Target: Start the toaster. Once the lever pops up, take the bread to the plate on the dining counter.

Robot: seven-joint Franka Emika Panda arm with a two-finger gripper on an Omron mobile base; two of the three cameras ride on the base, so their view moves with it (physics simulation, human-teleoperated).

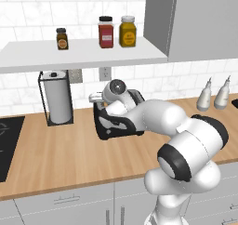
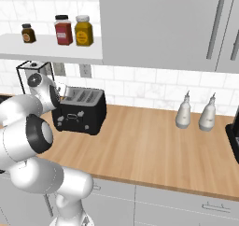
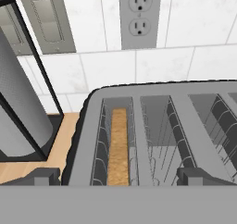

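Gripper [image 3: 118,176] open above toaster [image 3: 157,130], bread [image 3: 119,146]

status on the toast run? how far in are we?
Done: the bread sits low in the leftmost slot of the toaster, and the arm has the open tool poised right above the slots. In hand: nothing is gripped. Left: whether the lever has been pressed can't be told from here; after it pops, pull the bread and carry it to the plate on the dining counter.

Bread [image 3: 119,146] edge-up in leftmost toaster [image 3: 185,107] slot, paper-towel roll [image 3: 18,107] beside
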